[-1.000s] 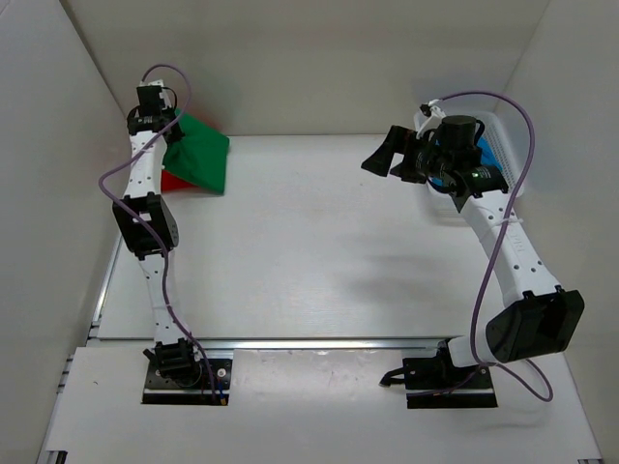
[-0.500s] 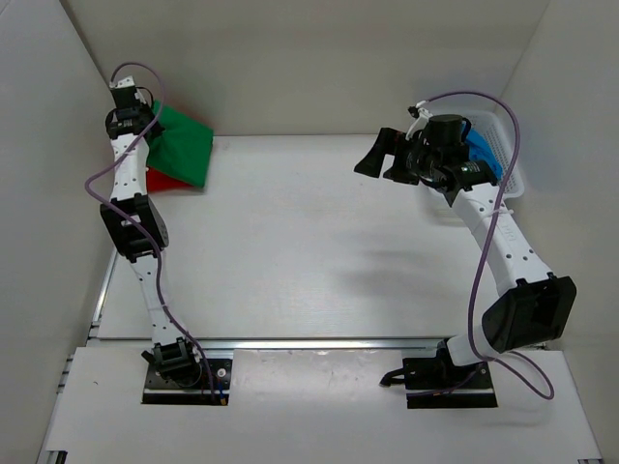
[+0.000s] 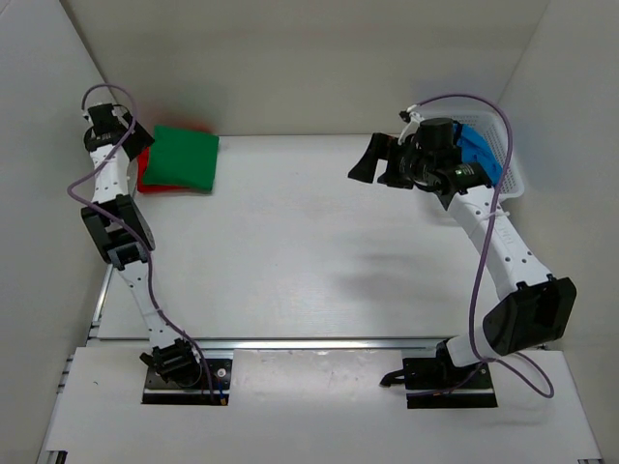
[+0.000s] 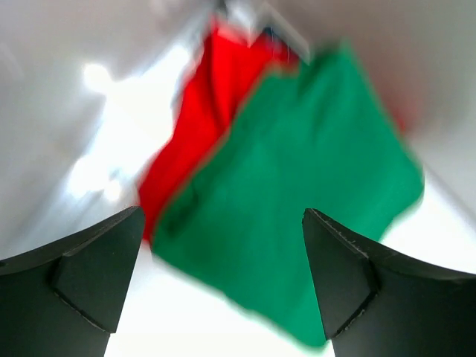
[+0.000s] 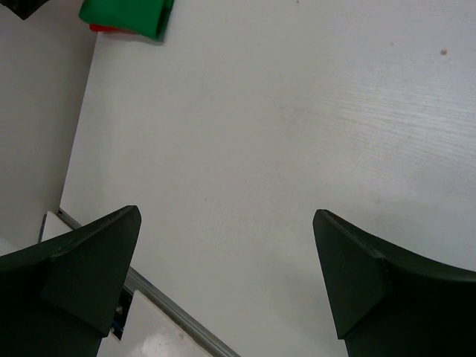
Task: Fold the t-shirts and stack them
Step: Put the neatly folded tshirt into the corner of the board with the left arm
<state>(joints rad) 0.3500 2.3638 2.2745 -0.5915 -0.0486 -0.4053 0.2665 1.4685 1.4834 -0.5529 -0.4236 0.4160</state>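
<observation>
While both claws hang wide open and empty, the left gripper (image 4: 223, 216) sits at the 9 o'clock edge of the stack; green t-shirt (image 3: 181, 158) folded square and flat on top, at the table's (image 3: 309, 251) 10 o'clock corner; red t-shirt (image 3: 142, 170) under it, strip showing at 9 o'clock; blue t-shirt (image 3: 481, 153) bunched in the white lattice basket (image 3: 515, 179) at 2 o'clock; right gripper (image 3: 372, 159) above bare table, 9 o'clock of the basket; left wrist view blurred.

Far-left corner: green shirt (image 3: 181, 159) folded atop red shirt (image 3: 142, 173); far right: blue shirt (image 3: 481, 153) in white basket (image 3: 514, 180).
</observation>
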